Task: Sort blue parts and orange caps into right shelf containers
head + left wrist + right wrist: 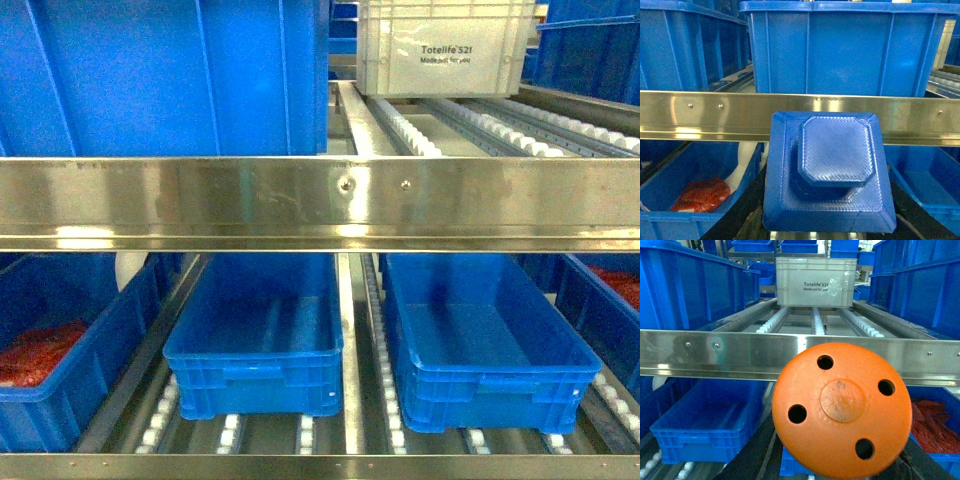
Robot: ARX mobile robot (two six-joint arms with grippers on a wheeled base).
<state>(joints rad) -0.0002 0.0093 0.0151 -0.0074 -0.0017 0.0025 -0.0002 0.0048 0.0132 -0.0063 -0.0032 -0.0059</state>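
Head view: steel shelf rail (320, 200) across the middle; beneath it, on roller tracks, two blue crates (255, 335) side by side at centre, both showing bare floors; at far left a further blue crate (60, 340) holding red-orange pieces (38, 352); at the right edge another crate with red material, cut off by the frame. Upper level: large blue crate at left, white tote (445, 45) marked "Totelife" at right on rollers. Neither gripper appears in this view. Left wrist view: blue part (827, 172), a square bevelled base with an octagonal raised cap, textured, fills the lower centre in front of the rail; it sits at the left gripper, whose dark fingers show only as slivers at the bottom corners, so the jaws' state cannot be told. Right wrist view: orange cap (842, 407), round, domed, with four holes around a central boss, held close before the lens below the rail; the right gripper jaws are largely hidden behind it, their state cannot be told.
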